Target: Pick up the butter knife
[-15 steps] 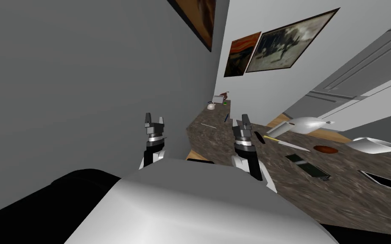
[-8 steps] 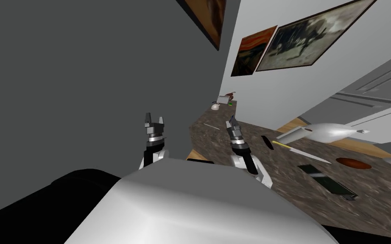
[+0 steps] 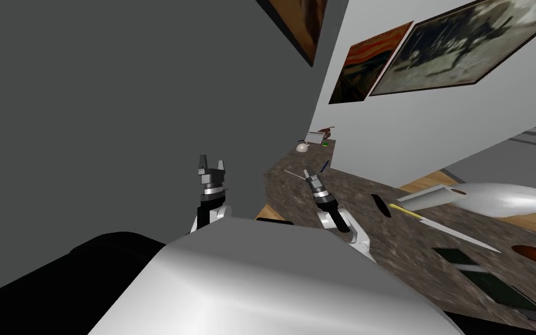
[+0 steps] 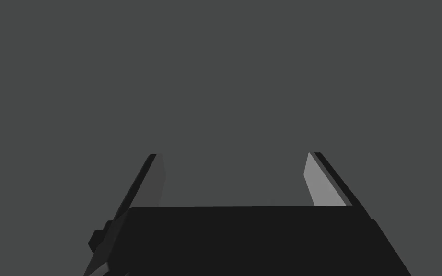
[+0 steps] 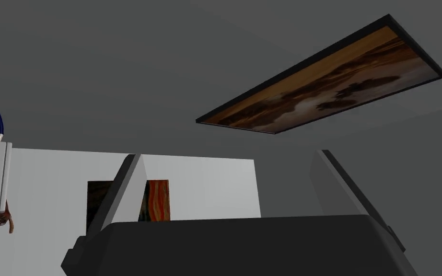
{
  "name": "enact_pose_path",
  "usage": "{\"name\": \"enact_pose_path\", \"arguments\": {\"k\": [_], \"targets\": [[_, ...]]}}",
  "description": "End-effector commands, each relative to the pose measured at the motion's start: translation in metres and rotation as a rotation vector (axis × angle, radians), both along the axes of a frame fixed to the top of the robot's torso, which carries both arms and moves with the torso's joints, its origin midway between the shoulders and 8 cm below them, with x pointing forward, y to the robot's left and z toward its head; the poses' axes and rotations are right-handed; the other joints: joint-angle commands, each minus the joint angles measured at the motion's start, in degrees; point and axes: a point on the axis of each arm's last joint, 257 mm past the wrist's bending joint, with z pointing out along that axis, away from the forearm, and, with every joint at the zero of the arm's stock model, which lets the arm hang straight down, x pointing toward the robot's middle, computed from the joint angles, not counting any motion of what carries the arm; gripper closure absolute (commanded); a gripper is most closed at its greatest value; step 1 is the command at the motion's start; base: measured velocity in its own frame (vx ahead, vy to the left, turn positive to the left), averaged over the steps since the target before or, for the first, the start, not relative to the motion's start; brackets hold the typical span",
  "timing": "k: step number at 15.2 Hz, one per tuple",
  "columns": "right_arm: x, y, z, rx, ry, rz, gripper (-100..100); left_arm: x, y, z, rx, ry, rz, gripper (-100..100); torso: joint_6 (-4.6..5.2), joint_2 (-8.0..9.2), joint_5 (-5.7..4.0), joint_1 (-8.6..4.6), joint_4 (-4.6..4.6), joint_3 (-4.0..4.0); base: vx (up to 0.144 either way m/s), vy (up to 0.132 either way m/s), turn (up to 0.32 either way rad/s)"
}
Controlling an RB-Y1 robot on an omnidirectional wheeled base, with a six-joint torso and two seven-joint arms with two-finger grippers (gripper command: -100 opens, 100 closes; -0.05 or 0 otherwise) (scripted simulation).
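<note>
Over on my left, in front of the dark grey wall [image 3: 115, 116], the left gripper [image 3: 212, 161] hangs idle, its fingers [image 4: 321, 184] spread wide with nothing between them. It has no part in this step and is best left where it is.

Next across, near the corner of the dark speckled surface [image 3: 342, 195], lies a thin pale sliver that I take for the butter knife [image 3: 291, 173]. It lies flat, well apart from the clutter farther along. Just beside it the right gripper [image 3: 307, 174] reaches out over the surface, its fingers [image 5: 128, 184] standing apart and empty. How high they are above the knife I cannot tell.

The right wrist view looks along toward the walls rather than down, so I judge the hand too level for a grasp. To do this well, the wrist should pitch downward and turn until the fingers straddle the knife across its narrow width, then descend until the tips almost touch the surface before closing. A thing this thin and flat will likely skid, and it sits close to the edge, so a sideways nudge could push it off.

Farther right lie a blue stick [image 3: 324, 166], a dark oval [image 3: 380, 205] and a longer yellow-handled knife [image 3: 447, 230], which should not be mistaken for the target.
</note>
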Motion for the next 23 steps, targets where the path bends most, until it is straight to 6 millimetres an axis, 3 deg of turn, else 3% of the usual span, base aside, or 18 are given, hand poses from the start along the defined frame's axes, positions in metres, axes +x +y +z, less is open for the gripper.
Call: {"name": "enact_pose_path", "arguments": {"k": [1, 7, 14, 23], "targets": [[0.007, 0.004, -0.017, -0.067, 0.023, 0.025, -100, 0.000, 0.000, 0.000, 0.000, 0.000, 0.000, 0, 0.00, 0.00, 0.00, 0.00, 0.00, 0.00, -0.030, -0.026, 0.207], [0.021, 0.006, -0.059, -0.236, 0.073, 0.076, -100, 0.000, 0.000, 0.000, 0.000, 0.000, 0.000, 0, 0.00, 0.07, -0.01, -0.02, 0.01, 0.04, -0.025, -0.026, 0.195], [0.034, -0.012, -0.108, -0.428, 0.139, 0.107, -100, 0.000, 0.000, 0.000, 0.000, 0.000, 0.000, 0, 0.00, 0.02, 0.00, -0.01, 0.00, 0.01, -0.017, -0.022, 0.190], [0.047, -0.068, -0.168, -0.700, 0.238, 0.117, -100, 0.000, 0.000, 0.000, 0.000, 0.000, 0.000, 0, -0.02, -0.03, 0.00, -0.04, 0.00, -0.01, -0.010, -0.026, 0.238]]}}
